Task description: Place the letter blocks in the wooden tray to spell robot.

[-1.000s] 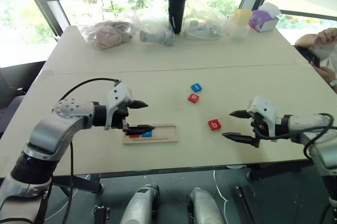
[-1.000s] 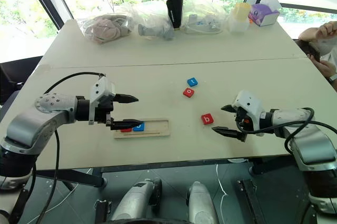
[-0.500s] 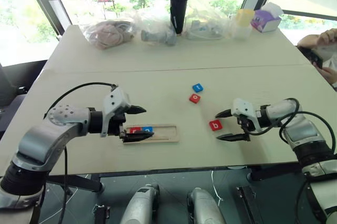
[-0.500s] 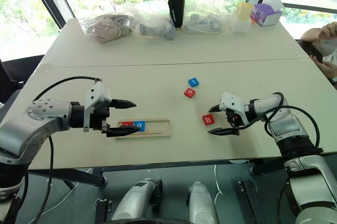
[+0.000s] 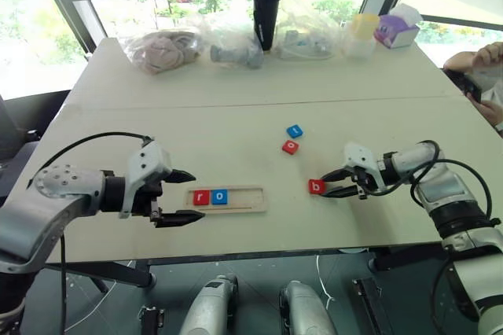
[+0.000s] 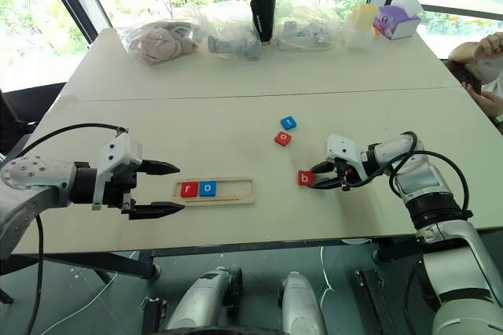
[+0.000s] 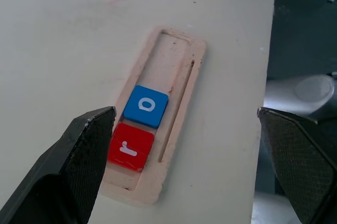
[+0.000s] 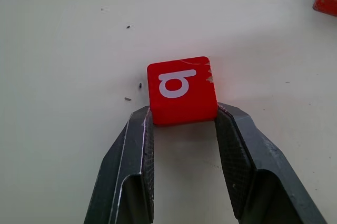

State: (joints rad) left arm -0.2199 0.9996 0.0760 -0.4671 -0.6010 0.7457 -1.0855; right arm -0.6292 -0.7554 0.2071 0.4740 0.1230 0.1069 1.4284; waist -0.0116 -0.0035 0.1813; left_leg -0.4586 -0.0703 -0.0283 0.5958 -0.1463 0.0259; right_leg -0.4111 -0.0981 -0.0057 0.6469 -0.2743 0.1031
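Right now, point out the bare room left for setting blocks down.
The wooden tray is free past the red r and blue o. Bare tabletop lies between the tray and the red b, which the right gripper pinches. The far table edge is crowded with bags.

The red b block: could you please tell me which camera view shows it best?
The right wrist view: the red b block sits close up, letter readable, the right gripper closed on its near edge. Both eye views show it small on the table.

Blocks r (image 5: 201,197), o (image 5: 219,196) in tray's (image 5: 247,200) left end; b (image 5: 316,186) right of it.
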